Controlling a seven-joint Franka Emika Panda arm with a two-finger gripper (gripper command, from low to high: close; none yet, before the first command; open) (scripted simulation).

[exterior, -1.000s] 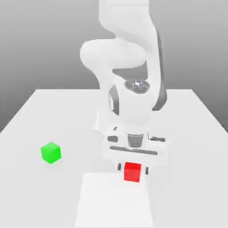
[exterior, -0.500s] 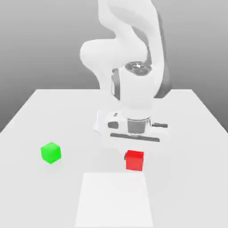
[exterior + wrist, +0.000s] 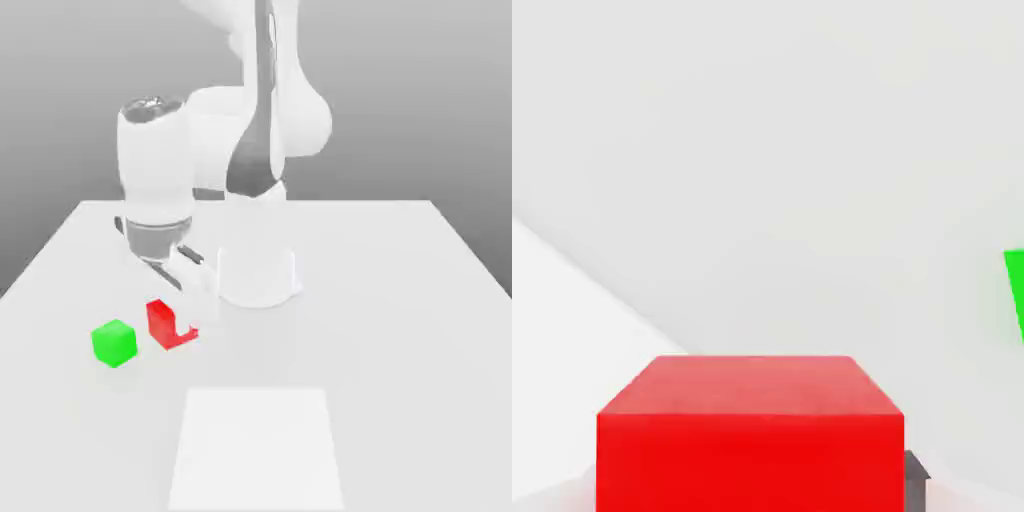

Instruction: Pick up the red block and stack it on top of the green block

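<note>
Exterior view: the claw (image 3: 178, 318) is clamped on the red block (image 3: 160, 320), held tilted just beside the green block (image 3: 114, 343), which rests on the white counter (image 3: 400, 300). Hand view: red block (image 3: 749, 432) in the foreground, green block (image 3: 1015, 290) at the frame edge.

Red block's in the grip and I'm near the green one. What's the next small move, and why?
Probably carry the red block a little further toward the exterior view's left, staying high. The gripper holds it just beside the green block, not yet over it, so it needs centring above before lowering.
</note>
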